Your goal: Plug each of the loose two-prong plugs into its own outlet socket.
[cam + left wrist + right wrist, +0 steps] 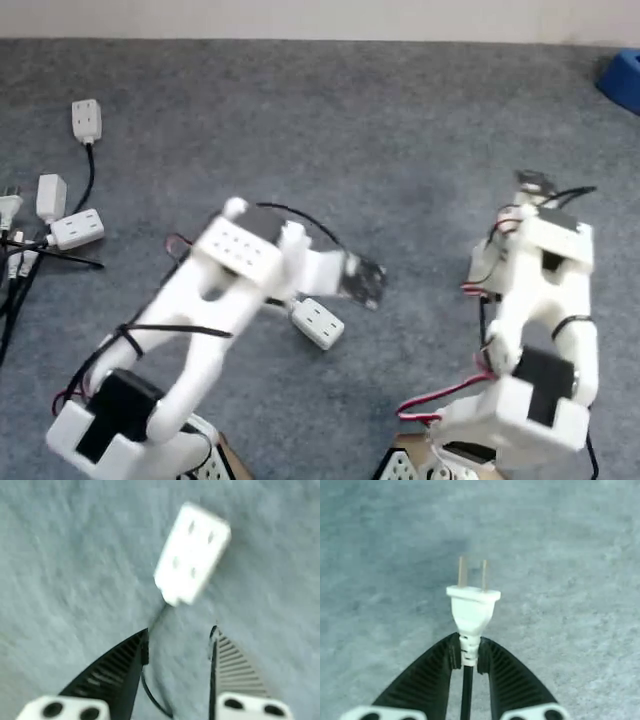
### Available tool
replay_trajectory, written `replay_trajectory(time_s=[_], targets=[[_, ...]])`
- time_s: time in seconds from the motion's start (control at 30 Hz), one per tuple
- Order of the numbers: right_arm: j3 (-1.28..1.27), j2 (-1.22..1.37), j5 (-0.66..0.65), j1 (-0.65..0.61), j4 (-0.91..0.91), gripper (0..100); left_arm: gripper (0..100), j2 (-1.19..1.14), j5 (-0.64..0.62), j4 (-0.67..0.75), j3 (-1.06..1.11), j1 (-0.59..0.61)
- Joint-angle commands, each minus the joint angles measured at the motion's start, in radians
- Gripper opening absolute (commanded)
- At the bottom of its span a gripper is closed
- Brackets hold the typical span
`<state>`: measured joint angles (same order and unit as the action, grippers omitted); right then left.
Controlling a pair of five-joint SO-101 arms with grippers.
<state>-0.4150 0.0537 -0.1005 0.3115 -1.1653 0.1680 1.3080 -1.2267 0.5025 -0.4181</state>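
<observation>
A white outlet block (192, 555) with two pairs of slots lies on the grey carpet, its black cord (150, 685) running back between my left gripper's fingers. My left gripper (180, 635) is open and hovers just short of the block, touching nothing. From above, that block (318, 322) sits beside the left gripper (358, 280). My right gripper (467, 652) is shut on the neck of a white two-prong plug (471, 605), whose prongs point away from the gripper above bare carpet. The right arm (540, 300) stands folded at the right.
Several more white outlet blocks lie at the far left: one at the back (87, 120), another (77, 228) beside a small adapter (50, 195), with black cords (30, 260) tangled there. A blue object (622, 78) sits at the back right corner.
</observation>
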Motion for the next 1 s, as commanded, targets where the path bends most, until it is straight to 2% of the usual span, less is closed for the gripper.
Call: replay_trajectory(time_s=[0.0,0.1,0.47,0.7,0.87,0.9,0.97], targets=[[0.053,0.028,0.000,0.025,0.004,0.6,25,0.045,-0.051,0.181,0.074,-0.090],[0.053,0.038,0.000,0.027,0.042,0.6,25,0.047,-0.051,0.189,0.082,-0.124],[0.051,0.042,-0.043,0.041,0.058,0.6,25,0.013,-0.049,0.195,0.104,-0.116],[0.016,0.039,-0.043,0.033,0.093,0.6,25,-0.168,-0.055,0.298,0.104,-0.116],[-0.007,0.039,-0.043,0.033,0.111,0.6,25,-0.213,-0.081,0.348,0.102,-0.116],[-0.005,0.039,-0.043,0.033,0.111,0.6,24,-0.213,-0.092,0.347,0.096,-0.116],[-0.005,0.038,-0.043,0.033,0.108,0.6,16,-0.213,-0.100,0.344,0.065,-0.116]])
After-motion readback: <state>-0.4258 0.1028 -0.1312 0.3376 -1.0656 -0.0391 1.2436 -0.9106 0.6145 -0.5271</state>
